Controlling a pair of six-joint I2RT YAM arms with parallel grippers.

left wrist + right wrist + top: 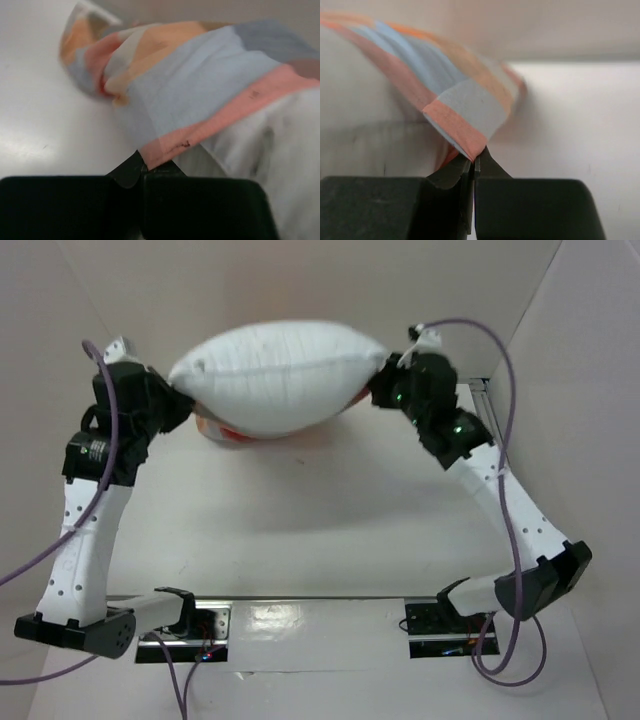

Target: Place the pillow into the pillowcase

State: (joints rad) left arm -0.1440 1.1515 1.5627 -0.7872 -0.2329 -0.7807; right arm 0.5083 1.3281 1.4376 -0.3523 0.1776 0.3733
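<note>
The pillow (275,375) hangs puffed up above the table at the back, between both grippers. Orange edges of the checked pillowcase (225,430) peek out beneath it. My left gripper (185,405) holds the pillowcase's left edge, my right gripper (380,390) its right edge. In the left wrist view the left gripper (145,167) is shut on a pink hem of the pillowcase (200,80), which drapes over the white pillow (290,165). In the right wrist view the right gripper (476,159) pinches a corner of the pillowcase (465,107), with the pillow (350,100) at its left.
White walls enclose the white table (320,520) at the back and on both sides. A metal rail (482,390) runs behind the right arm. Purple cables (505,380) loop off both arms.
</note>
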